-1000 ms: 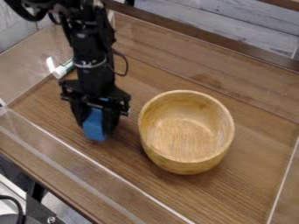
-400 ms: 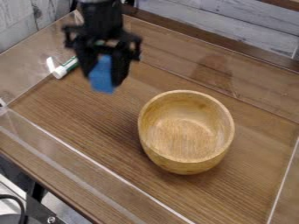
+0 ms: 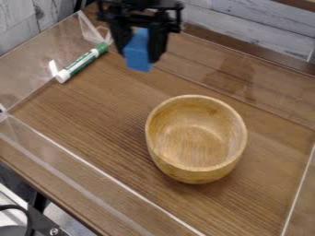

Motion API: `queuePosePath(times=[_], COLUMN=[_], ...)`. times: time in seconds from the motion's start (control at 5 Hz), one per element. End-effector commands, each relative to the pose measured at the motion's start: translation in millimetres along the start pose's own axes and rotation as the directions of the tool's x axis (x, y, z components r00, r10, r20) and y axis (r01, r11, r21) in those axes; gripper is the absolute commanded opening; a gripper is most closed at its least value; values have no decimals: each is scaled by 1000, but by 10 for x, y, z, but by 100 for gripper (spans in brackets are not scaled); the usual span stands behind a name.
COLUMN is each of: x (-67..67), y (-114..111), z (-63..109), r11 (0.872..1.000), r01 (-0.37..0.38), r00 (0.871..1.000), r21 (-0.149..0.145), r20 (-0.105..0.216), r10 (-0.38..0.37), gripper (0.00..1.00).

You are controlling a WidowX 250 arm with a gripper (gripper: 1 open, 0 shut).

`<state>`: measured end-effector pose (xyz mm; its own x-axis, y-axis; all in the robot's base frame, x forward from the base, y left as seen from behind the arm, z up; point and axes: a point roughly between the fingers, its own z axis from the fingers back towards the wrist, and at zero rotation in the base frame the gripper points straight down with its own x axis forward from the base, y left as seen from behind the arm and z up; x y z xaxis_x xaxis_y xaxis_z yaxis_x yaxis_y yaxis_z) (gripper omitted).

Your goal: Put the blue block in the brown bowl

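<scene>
The blue block [image 3: 138,50] hangs in the air near the top of the view, with my gripper [image 3: 140,33] shut on its upper part. The black fingers [image 3: 157,39] flank the block on both sides. Block and gripper are above and to the left of the brown bowl [image 3: 197,138], well clear of its rim. The light wooden bowl stands upright and empty on the wooden table [image 3: 87,129], right of centre.
A green-and-white marker pen [image 3: 81,61] lies on the table at the upper left, just left of the gripper. A clear raised wall [image 3: 50,147] borders the table on the left and front.
The gripper has lifted the blue block off the table and carried it up and to the right, towards the bowl. The marker pen it hid now shows. The bowl has not moved.
</scene>
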<state>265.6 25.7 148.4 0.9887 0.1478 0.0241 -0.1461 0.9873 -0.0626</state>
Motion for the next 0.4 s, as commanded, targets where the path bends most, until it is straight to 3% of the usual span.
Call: queuePosePath(times=[0.0,0.2], x=[142,241], y=[-144,-137], z=[75,-6], r11=[999,998], r01=[47,65], r00=[996,994], r21=[-5,-6], r20=[72,91], r10=[-46,-64], gripper=[0,0])
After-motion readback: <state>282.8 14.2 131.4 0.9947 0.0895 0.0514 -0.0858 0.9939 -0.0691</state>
